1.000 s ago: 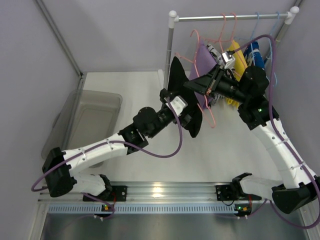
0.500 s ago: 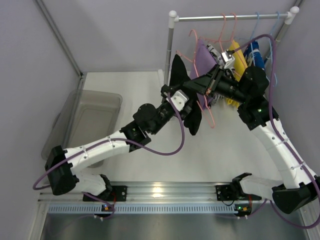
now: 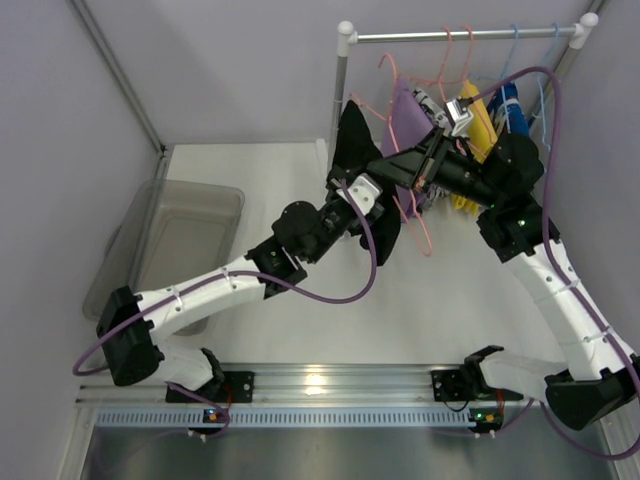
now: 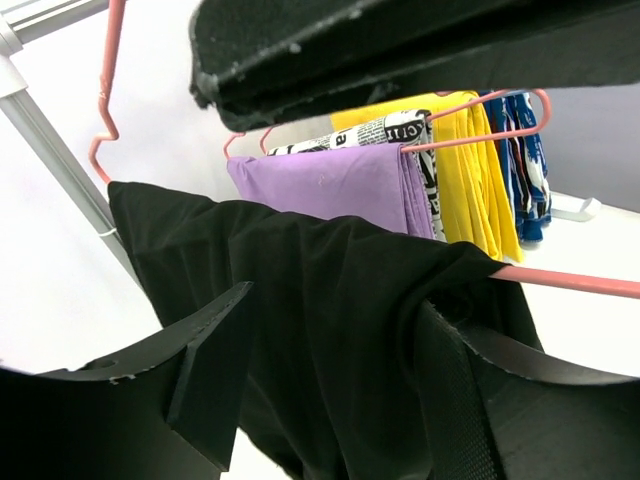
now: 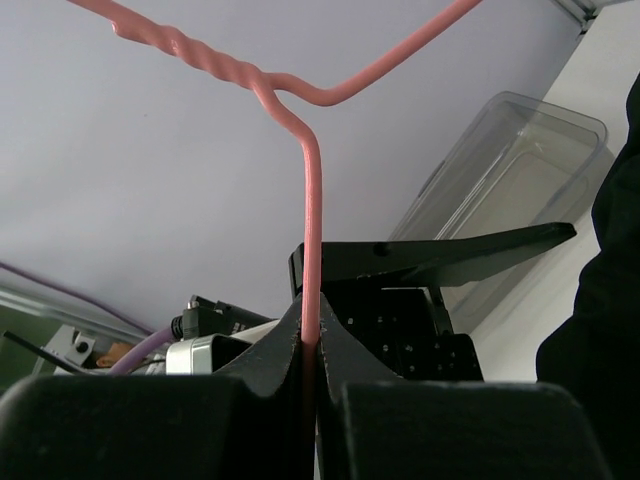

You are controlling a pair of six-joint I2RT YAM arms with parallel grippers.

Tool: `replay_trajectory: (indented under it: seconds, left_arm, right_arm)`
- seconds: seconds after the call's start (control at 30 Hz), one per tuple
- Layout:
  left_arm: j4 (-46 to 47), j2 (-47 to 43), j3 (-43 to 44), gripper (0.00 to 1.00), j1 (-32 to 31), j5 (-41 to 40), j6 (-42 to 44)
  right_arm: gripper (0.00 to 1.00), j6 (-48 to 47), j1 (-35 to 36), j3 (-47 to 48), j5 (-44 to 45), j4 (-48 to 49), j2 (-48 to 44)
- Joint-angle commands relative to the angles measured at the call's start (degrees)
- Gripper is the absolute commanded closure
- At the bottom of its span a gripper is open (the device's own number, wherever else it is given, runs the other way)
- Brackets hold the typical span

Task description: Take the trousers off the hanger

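Observation:
The black trousers (image 3: 353,140) (image 4: 330,290) hang over the bar of a pink hanger (image 3: 421,228) (image 5: 312,200). My right gripper (image 3: 418,180) (image 5: 312,335) is shut on that hanger's wire shoulder and holds it out in front of the rack. My left gripper (image 3: 372,203) (image 4: 338,330) is open, one finger on each side of the hanging black cloth; the right finger (image 4: 455,400) touches a fold. The lilac trousers (image 3: 408,118) (image 4: 330,180) hang folded on another pink hanger behind.
A clothes rail (image 3: 460,35) on a post (image 3: 340,100) carries a printed garment (image 4: 400,128), a yellow one (image 3: 478,120) and a blue one (image 3: 512,108). A clear plastic bin (image 3: 180,235) sits at the left. A wall runs close on the right.
My left arm has reached further up and right into the black trousers, and its jaws have narrowed around the cloth. The right gripper has held the hanger nearly still.

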Motion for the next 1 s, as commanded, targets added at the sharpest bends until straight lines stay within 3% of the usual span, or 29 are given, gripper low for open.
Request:
replay_trajectory:
  seconds: [0.0,0.23,0.37,0.4,0.43,0.73,0.97]
  left_arm:
    - [1.6,0.8,3.1,0.33,0.5,-0.6,-0.1]
    - [1.4,1.8,3.7,0.49,0.8,-1.3,0.5]
    - [-0.1,2.2,5.1,0.75,1.4,-1.2,-0.1]
    - [-0.4,2.2,5.7,0.96,1.3,-1.1,-0.1]
    - [-0.5,2.0,5.9,1.0,1.3,-1.0,-0.3]
    - [-10.0,-7.6,7.5,1.0,1.3,1.6,-2.8]
    - [-18.1,-14.6,12.0,1.0,1.4,-0.1,-4.2]
  right_arm:
    - [1.0,0.6,1.4,1.1,-2.1,10.4,-3.0]
    - [1.0,0.9,1.7,0.9,-2.7,10.9,-3.7]
    - [1.0,1.3,1.8,0.8,-3.1,11.7,-3.8]
    - [1.0,1.2,1.8,0.9,-3.0,11.6,-3.8]
    - [1.0,1.0,1.7,0.9,-2.7,11.4,-4.0]
    - [1.0,-6.7,0.4,0.0,1.8,1.1,-3.8]
    - [1.0,-8.1,0.2,-2.7,3.3,1.2,-1.4]
